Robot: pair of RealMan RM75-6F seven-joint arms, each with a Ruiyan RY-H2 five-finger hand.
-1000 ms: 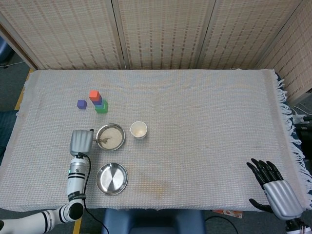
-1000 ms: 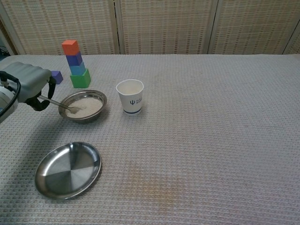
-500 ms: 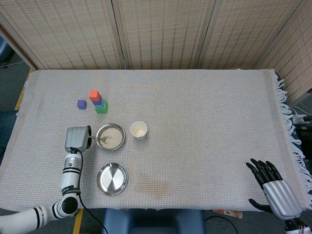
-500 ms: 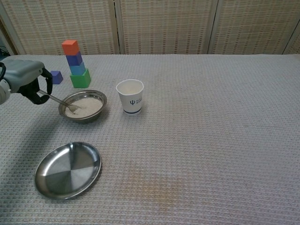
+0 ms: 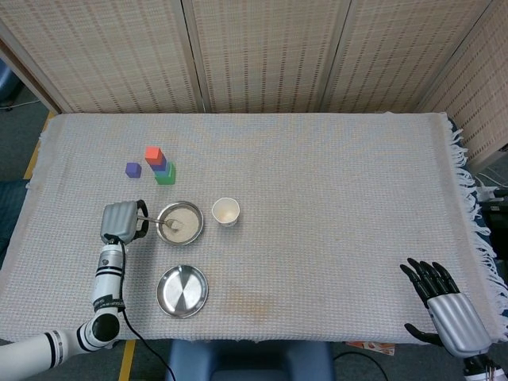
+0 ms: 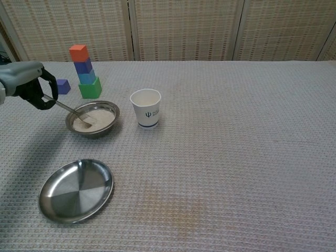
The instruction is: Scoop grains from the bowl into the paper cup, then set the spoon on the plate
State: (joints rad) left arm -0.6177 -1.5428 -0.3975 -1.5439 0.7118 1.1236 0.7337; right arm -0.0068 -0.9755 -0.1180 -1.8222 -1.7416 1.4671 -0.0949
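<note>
A metal bowl (image 5: 180, 223) (image 6: 93, 118) of pale grains sits left of the white paper cup (image 5: 225, 211) (image 6: 145, 107). My left hand (image 5: 121, 221) (image 6: 27, 85) grips the handle of a metal spoon (image 5: 159, 221) (image 6: 71, 109), whose tip rests in the grains. The spoon slopes down from the hand into the bowl. In front of the bowl an empty steel plate (image 5: 182, 290) (image 6: 76, 189) lies flat. My right hand (image 5: 444, 309) hovers at the table's near right corner, fingers apart, holding nothing.
A stack of red, blue and green blocks (image 5: 159, 165) (image 6: 84, 71) stands behind the bowl, with a single purple block (image 5: 133, 169) (image 6: 63, 86) to its left. A woven cloth (image 5: 333, 206) covers the table, fringed at the right edge.
My left hand has drawn back to the left and risen, tilting the spoon handle up while its tip stays in the grains. The right hand has not moved.
</note>
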